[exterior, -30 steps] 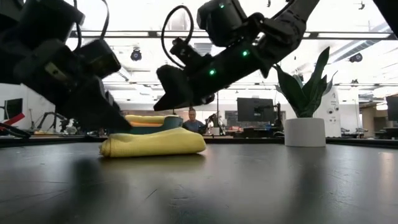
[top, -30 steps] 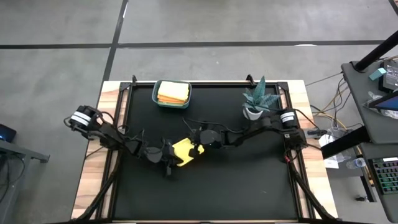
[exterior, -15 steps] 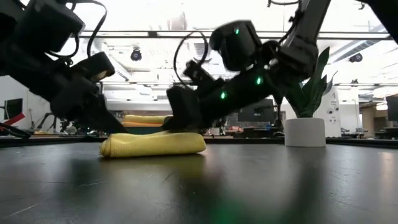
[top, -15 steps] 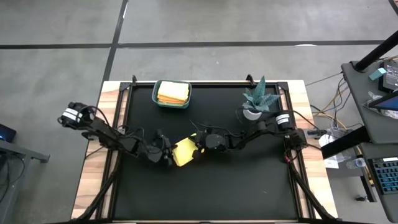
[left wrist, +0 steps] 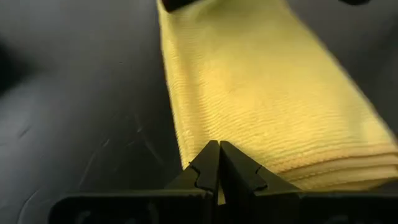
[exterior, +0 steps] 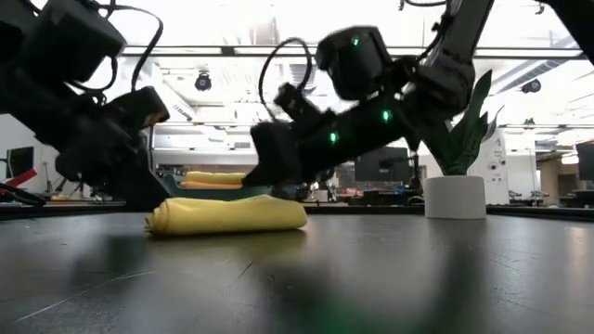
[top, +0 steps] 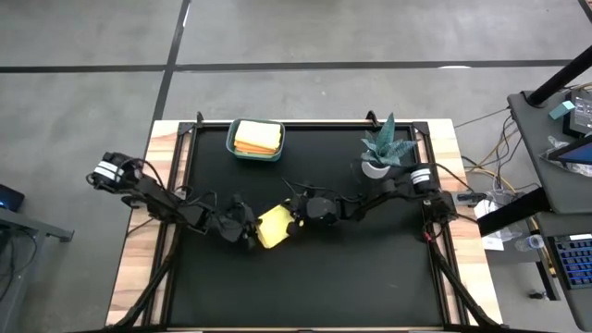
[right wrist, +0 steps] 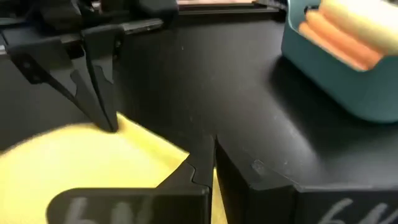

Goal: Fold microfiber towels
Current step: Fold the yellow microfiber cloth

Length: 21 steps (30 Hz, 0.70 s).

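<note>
I have a folded yellow towel [top: 275,226] lying mid-table [top: 370,277], and both hands sit at its edges. My left hand [left wrist: 218,163] has its fingers pressed together at the towel's layered near edge; I see no cloth between them, so I read it as closed on nothing. My right hand [right wrist: 210,155] is at the opposite edge, fingers also together and empty. More folded towels [top: 256,138], yellow and orange, sit in the teal bin [top: 232,149] at the back, with a potted plant [top: 381,149] off to the right. I judge the fold done and being tidied. Next I should open one hand, grip the bundle, and carry it toward the bin.
</note>
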Available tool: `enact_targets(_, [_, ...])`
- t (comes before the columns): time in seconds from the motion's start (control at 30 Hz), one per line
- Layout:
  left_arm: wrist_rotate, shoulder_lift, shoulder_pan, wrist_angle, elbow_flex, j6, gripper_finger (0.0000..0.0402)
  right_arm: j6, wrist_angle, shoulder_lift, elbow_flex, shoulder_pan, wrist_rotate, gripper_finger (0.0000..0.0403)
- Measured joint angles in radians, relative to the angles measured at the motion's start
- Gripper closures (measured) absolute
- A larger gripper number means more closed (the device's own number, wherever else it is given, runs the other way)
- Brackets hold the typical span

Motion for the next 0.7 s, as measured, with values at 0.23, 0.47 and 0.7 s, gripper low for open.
enact_targets(0.23, [0.152, -0.143, -0.003, -0.075, 0.003, 0.064, 0.0401, -0.01, -0.295, -0.171, -0.009, 0.0, -0.02, 0.0394])
enact_targets(0.47, [0.368, -0.202, -0.024, -0.137, 0.001, 0.057, 0.0402, 0.112, -0.623, -0.289, -0.009, -0.001, -0.029, 0.0394])
enact_targets(0.7, [0.31, -0.095, -0.024, -0.054, 0.001, 0.032, 0.0401, 0.13, -0.563, -0.224, -0.013, 0.0, -0.029, 0.0394])
